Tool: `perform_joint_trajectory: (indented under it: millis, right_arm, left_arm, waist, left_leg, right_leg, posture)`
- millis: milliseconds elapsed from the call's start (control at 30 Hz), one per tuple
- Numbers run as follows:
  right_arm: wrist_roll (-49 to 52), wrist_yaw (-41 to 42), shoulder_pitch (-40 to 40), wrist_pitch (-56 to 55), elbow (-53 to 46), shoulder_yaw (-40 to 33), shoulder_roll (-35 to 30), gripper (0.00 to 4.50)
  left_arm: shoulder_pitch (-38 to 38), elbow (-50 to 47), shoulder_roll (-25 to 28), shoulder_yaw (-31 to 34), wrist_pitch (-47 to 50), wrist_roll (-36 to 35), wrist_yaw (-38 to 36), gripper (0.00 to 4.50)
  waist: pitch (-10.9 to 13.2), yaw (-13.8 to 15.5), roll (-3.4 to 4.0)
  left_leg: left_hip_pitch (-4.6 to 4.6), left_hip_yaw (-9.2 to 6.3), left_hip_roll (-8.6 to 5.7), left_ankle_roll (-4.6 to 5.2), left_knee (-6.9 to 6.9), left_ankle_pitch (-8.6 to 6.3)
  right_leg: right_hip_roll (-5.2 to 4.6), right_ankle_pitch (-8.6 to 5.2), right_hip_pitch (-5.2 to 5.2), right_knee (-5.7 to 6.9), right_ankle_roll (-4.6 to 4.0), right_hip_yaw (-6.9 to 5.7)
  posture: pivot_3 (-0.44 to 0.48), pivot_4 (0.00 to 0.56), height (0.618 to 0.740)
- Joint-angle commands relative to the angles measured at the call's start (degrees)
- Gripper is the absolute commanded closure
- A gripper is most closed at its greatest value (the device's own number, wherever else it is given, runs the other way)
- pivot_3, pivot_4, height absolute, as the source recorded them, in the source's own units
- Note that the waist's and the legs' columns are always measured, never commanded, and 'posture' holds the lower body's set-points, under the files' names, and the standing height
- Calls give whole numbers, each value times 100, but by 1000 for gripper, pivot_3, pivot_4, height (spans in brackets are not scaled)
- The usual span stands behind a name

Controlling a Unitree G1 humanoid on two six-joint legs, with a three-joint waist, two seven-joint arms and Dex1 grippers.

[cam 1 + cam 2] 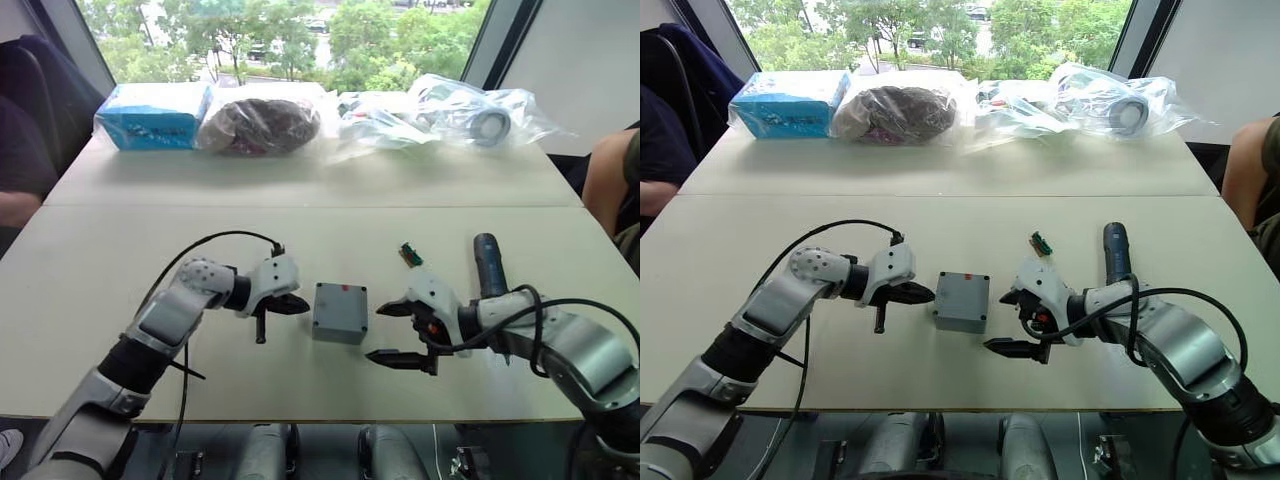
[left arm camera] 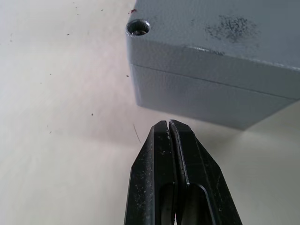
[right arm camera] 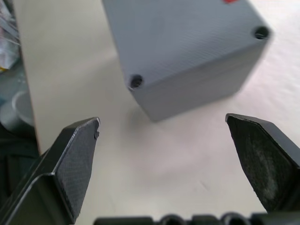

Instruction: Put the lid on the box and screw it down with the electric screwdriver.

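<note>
- Left tool (image 1: 283, 303) is clenched tight on nothing, fingers pressed flat together. It sits just beside the box's left side, and from my left wrist cam the tips point at the lower half without quite touching, as far as I can tell.
- Box (image 1: 339, 312) sits mid-worktop (image 1: 80, 290) between both arms. The lid (image 2: 220, 33) looks already seated: there's a clean seam running round under the top piece, and the corners line up.
- So I'd call the first half done. Screwing down is all still to go. The corner holes (image 3: 136, 81) look dark and open to me, though I can't tell for sure whether screws are sitting down in them.
- Right tool (image 1: 400, 331) is spread wide and holding nothing, just off the box's right side, with the box framed between its fingers (image 3: 77, 161) on the wrist cam.
- Electric screwdriver (image 1: 489, 265) is lying on the worktop behind my right arm, untouched. A little green connector strip (image 1: 409, 254) lies near it.
- My read: the right arm needs to go fetch that driver next.
</note>
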Motion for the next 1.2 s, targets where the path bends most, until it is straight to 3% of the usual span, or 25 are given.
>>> perform_joint_trajectory:
  millis: [33,133,233,367,467,667,1200]
  right_arm:
    - [701,-75,-172,214,448,-1206,219,8]
    - [319,-517,-505,-232,1374,-1453,518,8]
    - [-651,-934,-866,-1000,2499,-1005,660,8]
    - [-1088,-905,-1129,-1525,3239,-694,874,8]
    - [-1350,-928,-1259,-1810,3562,-557,1008,565]
    - [-1373,-821,-1334,-1892,3629,-587,1193,2654]
    - [-1510,-920,-1459,-1887,3766,-623,1469,2654]
  left_arm:
    - [-115,-104,139,447,169,-288,-69,4500]
    - [-303,82,-64,702,287,-510,89,4500]
    - [-524,46,-536,1054,677,-968,372,4500]
    - [-747,-72,-822,1185,891,-1132,651,4500]
    - [-822,-301,-890,1229,1078,-1308,746,4500]
    - [-795,-712,-656,1036,1171,-1283,766,4500]
    - [-776,-691,-579,809,1003,-1190,844,4500]
  waist:
    - [0,5,-2]
    - [0,2,-1]
    - [-2,17,-4]
    - [-2,-23,-4]
    - [-1,-47,-3]
    - [-1,-31,-3]
    - [-1,-9,-3]
  left_leg:
    - [0,-1,0,0,0,0]
    - [1,-2,0,0,0,0]
    - [5,-1,-4,-2,2,1]
    - [0,1,-6,-21,3,12]
    - [0,4,-4,-28,1,17]
    - [1,3,0,-31,1,18]
    - [2,3,-2,-31,1,19]
  right_leg:
    - [0,0,0,0,0,0]
    - [0,0,3,0,0,-3]
    - [0,0,8,0,1,-3]
    - [-1,-2,1,0,5,0]
    - [2,-3,-3,1,6,2]
    - [4,-3,-2,2,6,3]
    - [4,-2,1,2,5,3]
  posture:
    - [0,150,740]
    - [0,150,740]
    - [0,150,740]
    - [0,150,740]
    - [0,150,740]
    - [0,150,740]
    - [0,150,740]
